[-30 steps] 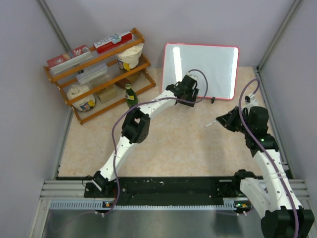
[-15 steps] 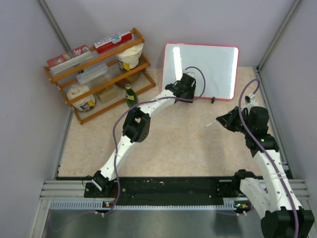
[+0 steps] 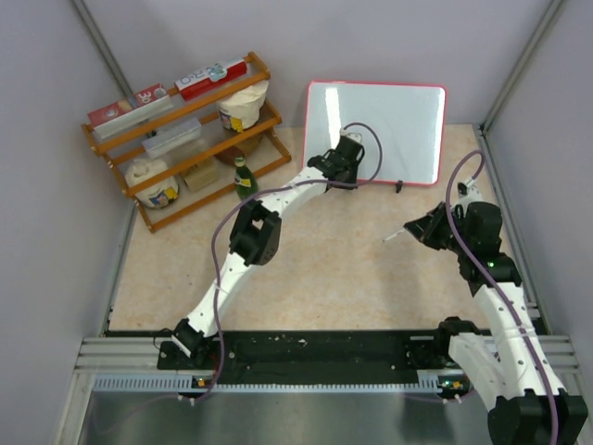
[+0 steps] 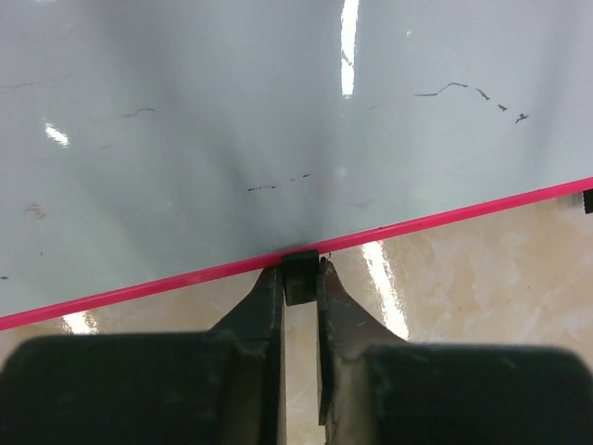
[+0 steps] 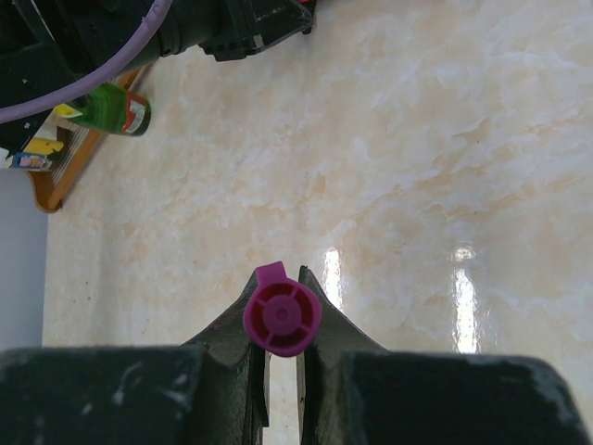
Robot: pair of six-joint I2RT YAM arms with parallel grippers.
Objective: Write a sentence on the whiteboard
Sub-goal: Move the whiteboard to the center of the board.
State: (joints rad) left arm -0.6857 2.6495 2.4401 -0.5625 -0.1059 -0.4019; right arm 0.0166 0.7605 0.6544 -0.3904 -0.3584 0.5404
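Whiteboard is propped up at the far end of the counter, roughly 12 to 1 o'clock from above, with its long side running 9 to 3. I can't spot any pink sentence on it, just a few faint dark scuffs. Left jaws are right at its bottom edge and look pinched onto the little black foot under the red frame, so I'd guess that arm is steadying the board. Right jaws are clenched on the marker, magenta end facing the wrist cam, barrel running along the fingers and poking out toward about 8 o'clock. That's the catch imo: the board sits around 11 o'clock from the right jaws, well apart, so the marker has to swing round to face it before any writing starts. Wooden rack at 10 o'clock holds boxes, a clear tub and some pale jars or bags, with a green bottle just beside it.
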